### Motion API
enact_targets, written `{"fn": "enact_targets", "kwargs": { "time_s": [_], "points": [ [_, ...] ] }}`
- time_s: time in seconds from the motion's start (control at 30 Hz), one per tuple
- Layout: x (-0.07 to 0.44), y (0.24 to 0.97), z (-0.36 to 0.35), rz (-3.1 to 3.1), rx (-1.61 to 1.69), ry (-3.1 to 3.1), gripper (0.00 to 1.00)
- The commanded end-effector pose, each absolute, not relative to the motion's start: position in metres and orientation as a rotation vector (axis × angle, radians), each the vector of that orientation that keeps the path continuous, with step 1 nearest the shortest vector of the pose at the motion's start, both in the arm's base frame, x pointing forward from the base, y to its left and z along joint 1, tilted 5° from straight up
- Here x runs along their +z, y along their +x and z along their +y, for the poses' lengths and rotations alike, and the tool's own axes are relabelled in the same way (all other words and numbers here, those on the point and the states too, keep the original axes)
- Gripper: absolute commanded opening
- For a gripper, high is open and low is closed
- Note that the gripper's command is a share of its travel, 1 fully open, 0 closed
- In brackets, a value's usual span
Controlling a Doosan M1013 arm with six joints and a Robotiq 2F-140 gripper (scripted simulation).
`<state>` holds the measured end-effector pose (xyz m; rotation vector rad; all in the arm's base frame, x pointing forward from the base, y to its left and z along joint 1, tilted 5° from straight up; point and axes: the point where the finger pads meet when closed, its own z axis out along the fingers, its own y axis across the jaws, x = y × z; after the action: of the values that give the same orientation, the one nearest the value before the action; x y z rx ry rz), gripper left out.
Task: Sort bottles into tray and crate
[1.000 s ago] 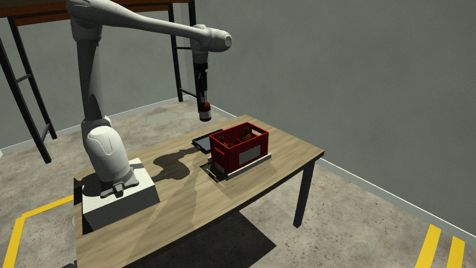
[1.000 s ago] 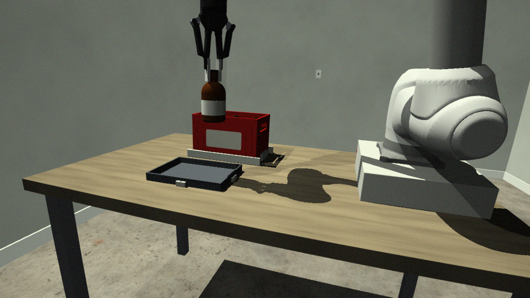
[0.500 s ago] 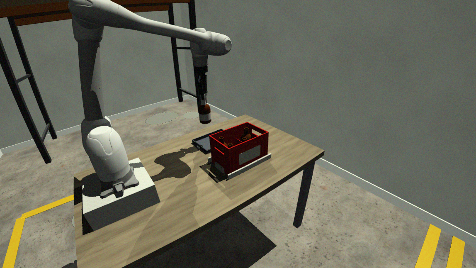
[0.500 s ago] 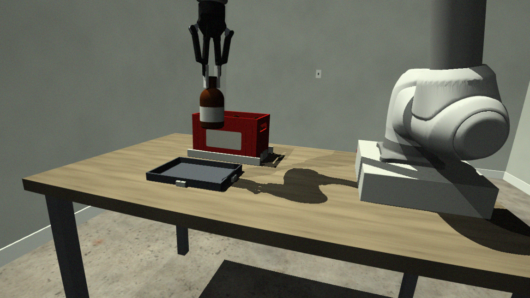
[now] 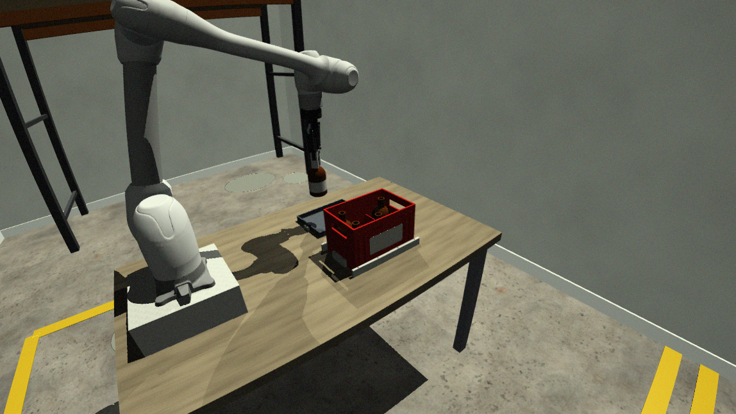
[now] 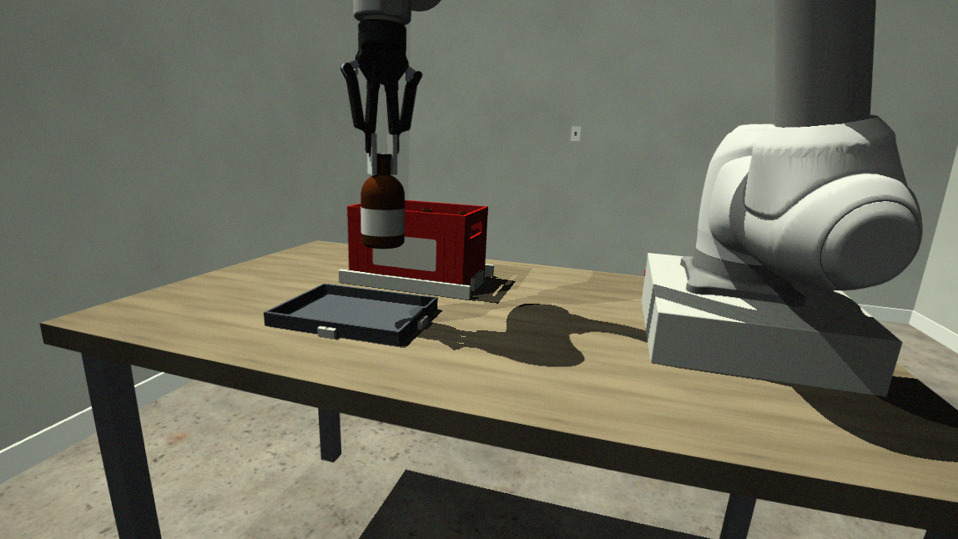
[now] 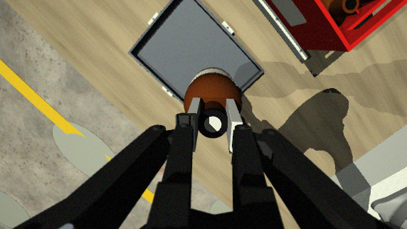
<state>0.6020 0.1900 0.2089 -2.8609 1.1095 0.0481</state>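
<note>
My gripper (image 6: 382,153) is shut on the neck of a brown capped bottle (image 6: 382,209) with a white label and holds it upright in the air. The bottle hangs above the dark tray (image 6: 351,313), which lies flat on the table. In the wrist view the bottle (image 7: 213,93) sits over the tray's (image 7: 193,50) near corner, between my fingers. The red crate (image 5: 368,226) stands beside the tray on a pale base and holds several open brown bottles (image 5: 381,204). The bottle in my gripper also shows in the top view (image 5: 317,181).
The arm's white base block (image 6: 763,326) stands on the table at the right of the exterior view. The table's edge runs close beyond the tray (image 5: 320,216). A dark ladder frame (image 5: 272,82) stands behind the table.
</note>
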Motion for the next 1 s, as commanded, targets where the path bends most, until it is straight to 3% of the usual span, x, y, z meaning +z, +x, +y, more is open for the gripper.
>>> {"fn": "enact_targets", "kwargs": {
  "time_s": [0.0, 0.97],
  "points": [
    [0.204, 0.602, 0.19, 1.109, 0.048, -2.861, 0.0],
    [0.155, 0.602, 0.194, 1.11, 0.048, -2.861, 0.0]
  ]
}}
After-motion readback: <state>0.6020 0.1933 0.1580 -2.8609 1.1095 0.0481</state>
